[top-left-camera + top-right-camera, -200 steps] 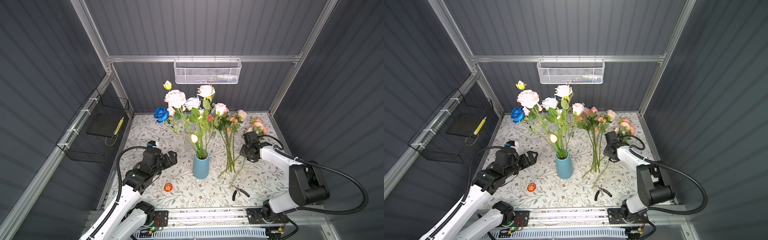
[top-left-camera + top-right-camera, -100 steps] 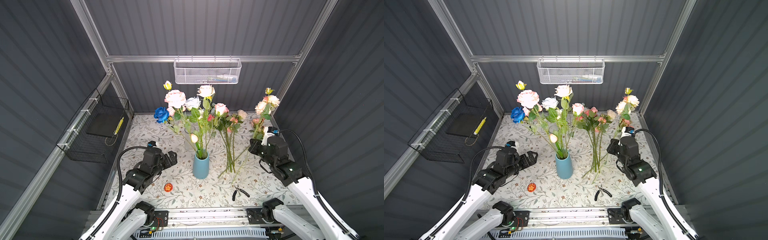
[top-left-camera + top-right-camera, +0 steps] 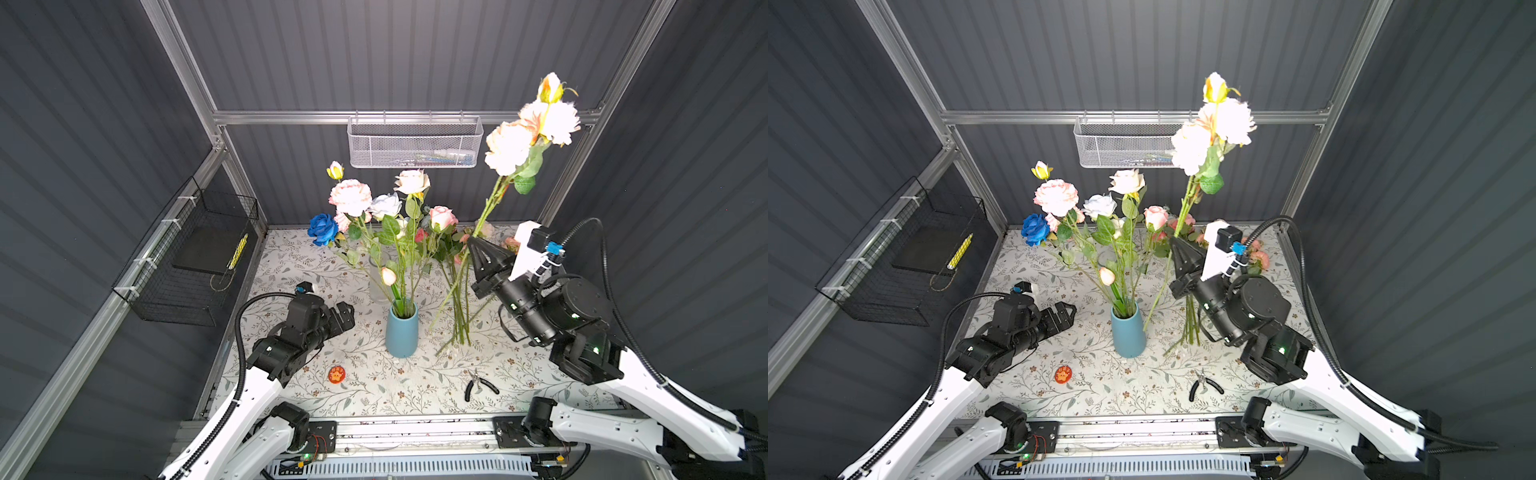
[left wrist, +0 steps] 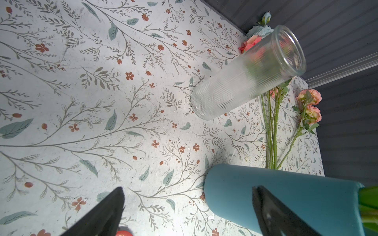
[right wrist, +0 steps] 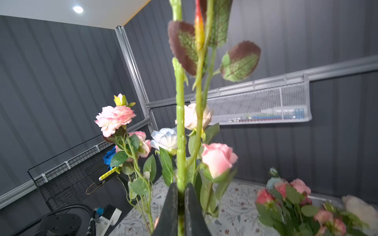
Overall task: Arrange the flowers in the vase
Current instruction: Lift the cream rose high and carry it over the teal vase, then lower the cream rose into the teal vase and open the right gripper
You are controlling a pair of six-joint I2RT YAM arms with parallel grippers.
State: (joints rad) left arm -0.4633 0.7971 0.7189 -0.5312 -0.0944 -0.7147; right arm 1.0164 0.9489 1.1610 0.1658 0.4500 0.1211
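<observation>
Right fingers: pressed together on the green stem of the held spray, gripping it part way along its length; the right wrist view shows the stem pinched between the two black tips.
Left fingers: spread wide, holding nothing, well above the table just left of the blue vase.
Held spray, direction: long axis steep and leaning. Cream and peach blooms and a yellow bud point up toward the back right corner. The cut end hangs low beside the blue vase, on its right; contact with the table cannot be told.
Flowers in the vase: pink, white and cream blooms and one blue rose, stems fanning up from the mouth.
Loose flowers: lying on the table right of the blue vase, cut ends toward the front, blooms toward the back wall.
</observation>
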